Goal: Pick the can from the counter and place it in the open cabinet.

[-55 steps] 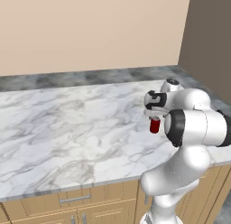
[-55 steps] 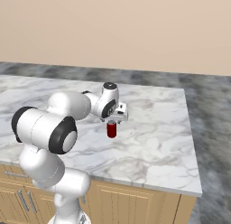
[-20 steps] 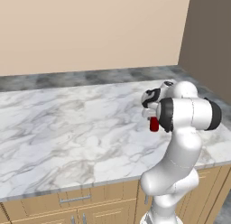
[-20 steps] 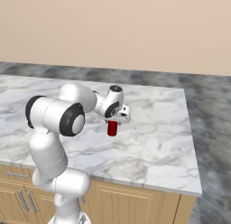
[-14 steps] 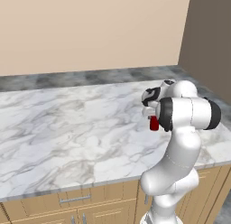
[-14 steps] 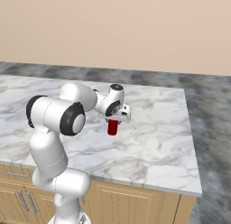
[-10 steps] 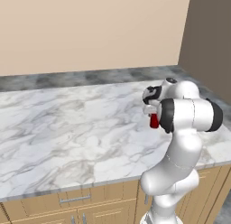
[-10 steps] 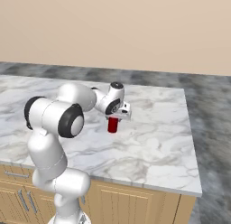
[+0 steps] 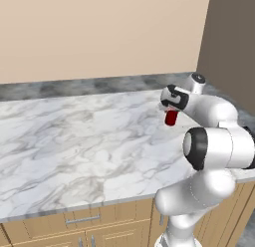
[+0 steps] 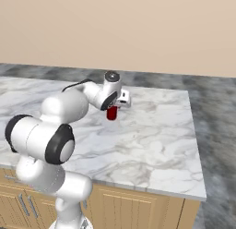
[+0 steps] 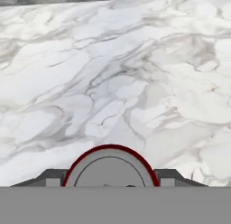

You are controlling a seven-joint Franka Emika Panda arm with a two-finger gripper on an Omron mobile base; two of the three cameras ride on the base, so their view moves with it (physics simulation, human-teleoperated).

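Observation:
The small red can hangs just above the white marble counter, near its back right part. My gripper points down over it and is shut on its upper half. From the other side, the can shows below the gripper, off the counter. In the hand view the can's silvery top with its red rim sits between the two fingertips, with the counter beneath. No open cabinet is in view.
A darker grey floor shows beyond the counter's back under a beige wall. A tall taupe panel stands at the right end. Wooden base cabinets lie below the front edge. The counter's right edge drops to a grey floor.
The fingers closed on the can, and the hand has risen with it, lifting the can off the counter. The arm's elbow has swung a little.

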